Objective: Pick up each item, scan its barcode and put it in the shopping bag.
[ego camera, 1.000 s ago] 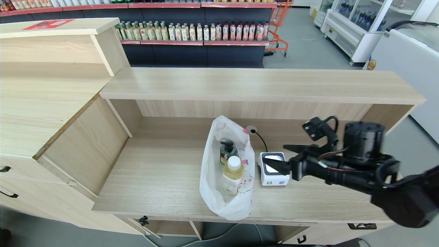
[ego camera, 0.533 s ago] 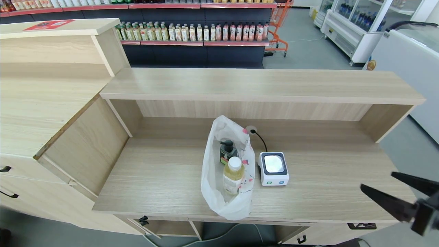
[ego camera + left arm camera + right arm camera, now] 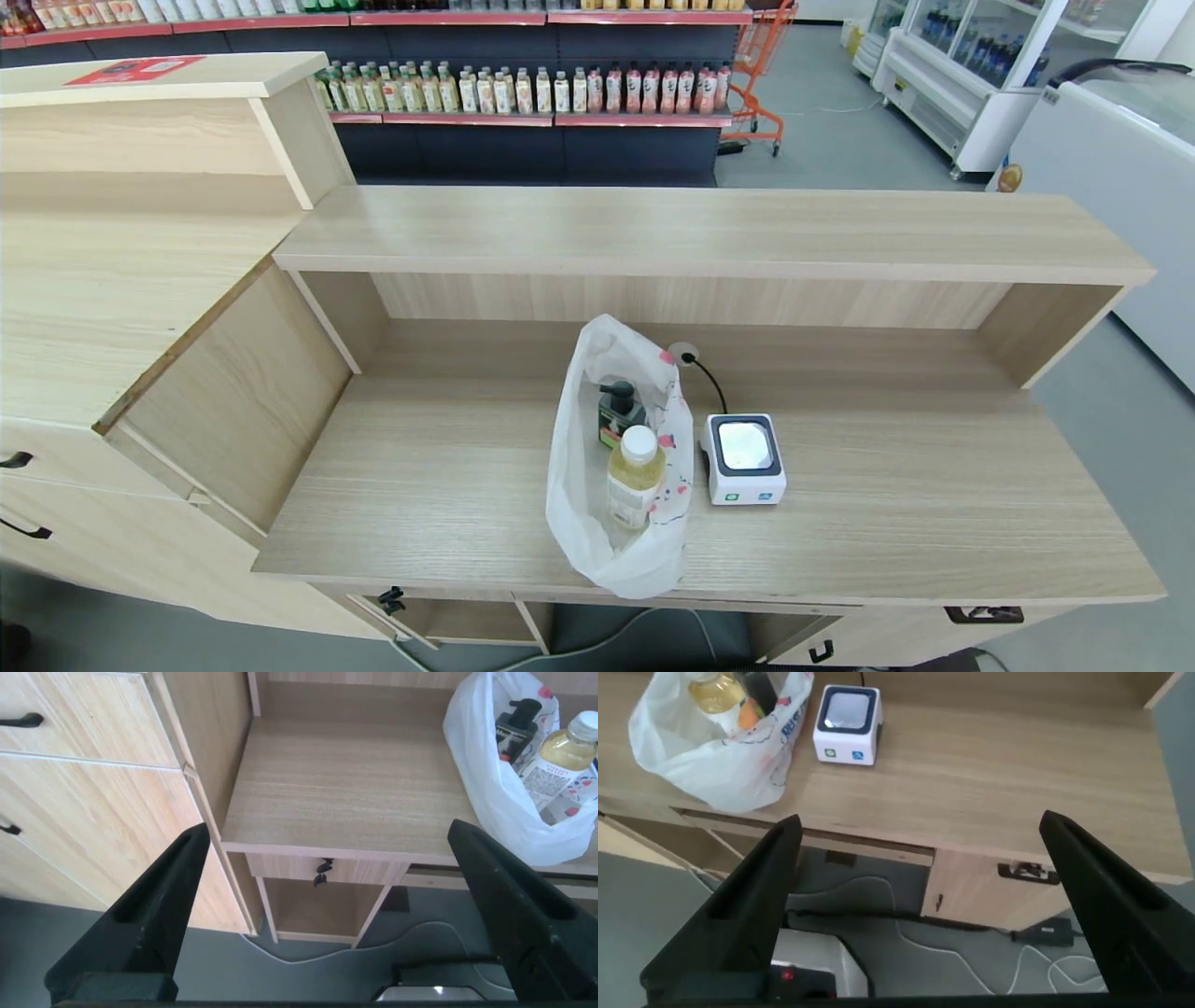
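Bulging at the pale wooden counter's (image 3: 887, 523) front edge, the white plastic shopping bag (image 3: 571, 523) is risking slipping off; the left gripper (image 3: 327, 829) and right gripper (image 3: 920, 819) are gaping wide.

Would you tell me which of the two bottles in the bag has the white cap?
The yellow bottle, the nearer one in the bag; the dark bottle behind it has a black pump top instead.
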